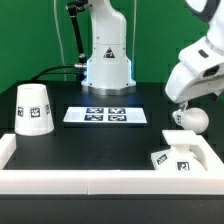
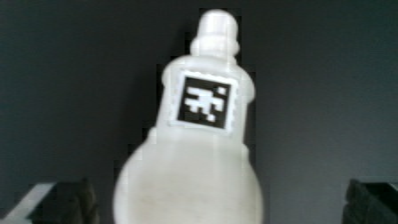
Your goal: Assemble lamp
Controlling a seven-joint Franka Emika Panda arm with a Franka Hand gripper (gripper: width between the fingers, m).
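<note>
The white bulb point(image 1: 187, 118) lies on the black table at the exterior view's right, just below my gripper point(image 1: 183, 103). In the wrist view the bulb point(image 2: 199, 150) fills the middle, its tagged neck point(image 2: 210, 100) pointing away. My gripper point(image 2: 214, 208) is open, its dark fingertips point(image 2: 57, 203) standing well clear on either side of the bulb's round body. The flared base point(image 1: 172, 157) stands near the front right corner. The tapered shade point(image 1: 33, 108) stands at the exterior view's left.
The marker board point(image 1: 106, 116) lies flat in the middle of the table. A white wall point(image 1: 100, 180) borders the front and sides. The arm's pedestal point(image 1: 107, 62) stands at the back.
</note>
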